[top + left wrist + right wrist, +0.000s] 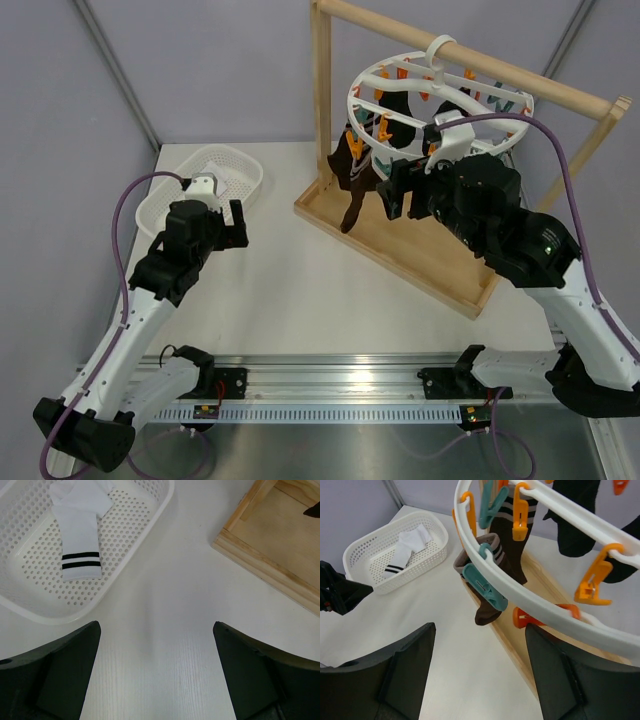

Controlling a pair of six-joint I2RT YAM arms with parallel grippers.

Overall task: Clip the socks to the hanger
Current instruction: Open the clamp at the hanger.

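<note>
Left and far on the table (160,605), white mesh basket (145,550) holds one white sock (80,535) with two black stripes, lying flat. Left gripper (157,650) hovers over bare table just near-right of the basket, jaws fully spread, nothing between them. Right of centre, wooden stand (420,262) carries the hanger (585,516); dark socks (352,175) hang from it, and a brown sock (485,612) is pinched in a teal clip (485,587). Right gripper (480,665) is raised just near the ring, jaws wide, empty.

Bright, even, diffuse light fills all three views. The white counter (300,290) carries only faint, soft-edged shadows and a mild sheen. At the lower frame edges the left tool (156,647) and right tool (480,650) look dark and slightly soft.
</note>
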